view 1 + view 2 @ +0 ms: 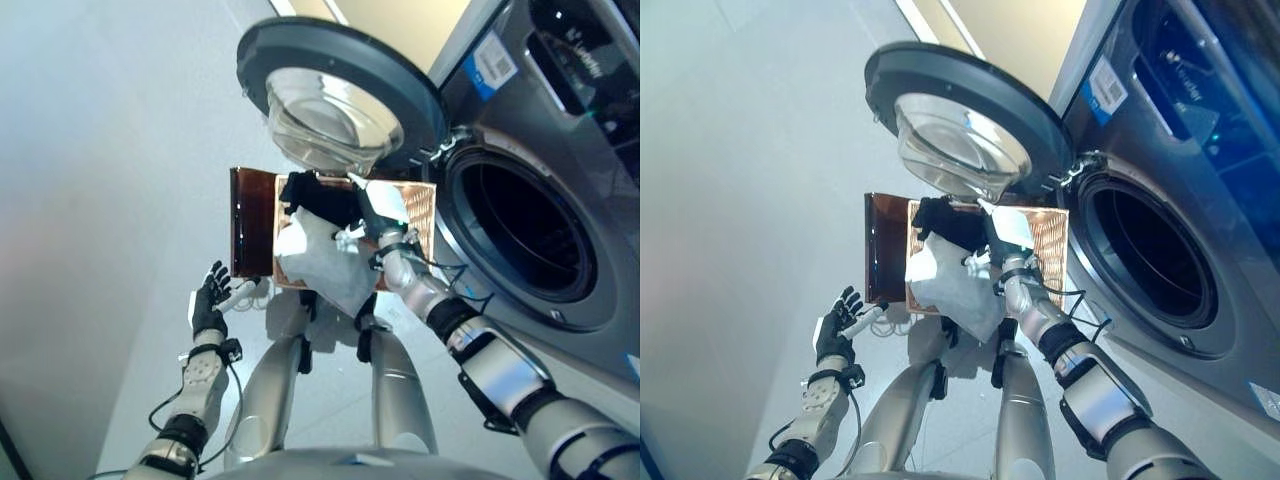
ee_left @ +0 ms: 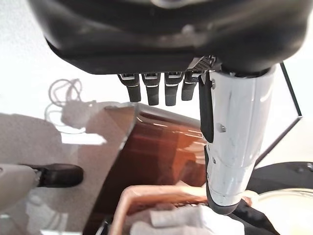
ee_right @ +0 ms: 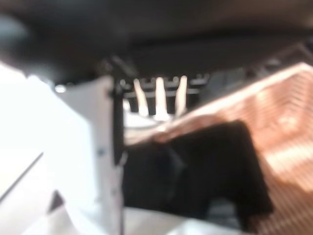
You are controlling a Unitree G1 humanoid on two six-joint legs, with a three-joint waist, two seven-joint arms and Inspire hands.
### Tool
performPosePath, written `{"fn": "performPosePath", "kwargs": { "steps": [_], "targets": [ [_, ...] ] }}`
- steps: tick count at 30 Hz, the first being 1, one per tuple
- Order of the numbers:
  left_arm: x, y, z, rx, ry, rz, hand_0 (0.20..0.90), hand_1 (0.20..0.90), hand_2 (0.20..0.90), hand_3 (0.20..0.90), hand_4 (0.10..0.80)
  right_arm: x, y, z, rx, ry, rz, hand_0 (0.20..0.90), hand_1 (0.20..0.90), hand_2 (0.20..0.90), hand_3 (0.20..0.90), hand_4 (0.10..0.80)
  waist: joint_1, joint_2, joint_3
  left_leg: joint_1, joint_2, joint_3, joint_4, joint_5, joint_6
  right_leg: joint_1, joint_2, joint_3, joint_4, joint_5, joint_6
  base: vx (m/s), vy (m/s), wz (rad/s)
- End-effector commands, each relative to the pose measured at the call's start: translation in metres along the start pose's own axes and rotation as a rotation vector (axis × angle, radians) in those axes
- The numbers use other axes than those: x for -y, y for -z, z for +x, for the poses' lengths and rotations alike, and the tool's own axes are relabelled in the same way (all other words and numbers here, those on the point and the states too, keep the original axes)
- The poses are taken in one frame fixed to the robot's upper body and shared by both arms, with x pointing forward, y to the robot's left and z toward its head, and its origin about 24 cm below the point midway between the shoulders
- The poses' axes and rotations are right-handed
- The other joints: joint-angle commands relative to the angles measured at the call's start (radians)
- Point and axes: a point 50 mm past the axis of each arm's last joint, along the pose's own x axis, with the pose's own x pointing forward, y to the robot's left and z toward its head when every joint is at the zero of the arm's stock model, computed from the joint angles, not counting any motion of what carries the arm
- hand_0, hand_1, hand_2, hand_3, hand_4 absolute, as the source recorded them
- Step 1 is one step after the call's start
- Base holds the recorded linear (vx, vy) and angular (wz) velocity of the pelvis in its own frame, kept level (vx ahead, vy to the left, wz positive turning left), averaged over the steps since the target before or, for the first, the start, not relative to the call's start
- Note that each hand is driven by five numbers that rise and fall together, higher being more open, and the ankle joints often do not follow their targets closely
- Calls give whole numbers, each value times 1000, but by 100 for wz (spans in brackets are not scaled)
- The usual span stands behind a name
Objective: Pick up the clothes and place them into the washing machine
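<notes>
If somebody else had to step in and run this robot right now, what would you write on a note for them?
Left hand: open, holding nothing, hanging beside the basket.
Right hand: down over the basket, at the clothes; its fingers have not closed on anything.
Clothes: a white garment and a black garment are both in the basket, the white one spilling over its near edge.
Washing machine: to the robot's right, door swung wide open, drum looks empty.
Done: the reach to the basket.
Left: grip a garment, lift it, carry it right into the drum, then the other.
</notes>
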Motion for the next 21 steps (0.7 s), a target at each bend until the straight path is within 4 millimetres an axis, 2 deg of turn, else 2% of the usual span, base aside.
{"fn": "performPosePath", "kwargs": {
  "steps": [1, 12, 17, 18, 19, 21],
  "targets": [
    [-20, -18, 0, 103, -49, 0, 900, 900, 900, 900, 800, 26, -22, 17, 72, 134, 53, 900, 900, 900, 900, 800, 20, 17, -15, -64, -15, 33, 77, -54, -64, 19, -6, -6, -156, 125, 28, -39, 16, -1],
    [-22, -32, 1, 165, -29, -7, 900, 900, 900, 900, 800, 59, -24, 32, 68, 240, 55, 900, 900, 900, 900, 800, 22, 30, 18, -126, -19, 34, 90, -46, -63, -48, -10, -3, -132, 135, 25, -21, 5, 0],
    [-23, -35, 1, 176, -21, -3, 900, 900, 900, 900, 800, 65, -22, 36, 51, 242, 49, 900, 900, 900, 900, 800, 22, 32, 26, -131, -22, 27, 98, -66, -70, -57, -11, 1, -112, 112, 31, 20, -1, 2],
    [-23, -36, 1, 178, -21, -4, 900, 900, 900, 900, 800, 66, -23, 37, 53, 244, 49, 900, 900, 900, 900, 800, 21, 32, 27, -146, -21, 34, 99, -46, -63, -70, -12, -4, -116, 132, 23, -13, -7, 3],
    [-23, -37, 1, 184, -20, -5, 900, 900, 900, 900, 800, 68, -23, 39, 50, 239, 48, 900, 900, 900, 900, 800, 22, 33, 29, -138, -22, 27, 100, -66, -70, -66, -13, 2, -107, 112, 31, 0, 0, 0],
    [-25, -39, 2, 189, -20, -1, 900, 900, 900, 900, 800, 71, -25, 41, 57, 233, 45, 900, 900, 900, 900, 800, 24, 32, 33, -146, -22, 26, 103, -65, -70, -74, -14, 0, -104, 114, 30, 29, -3, 1]
  ]
}}
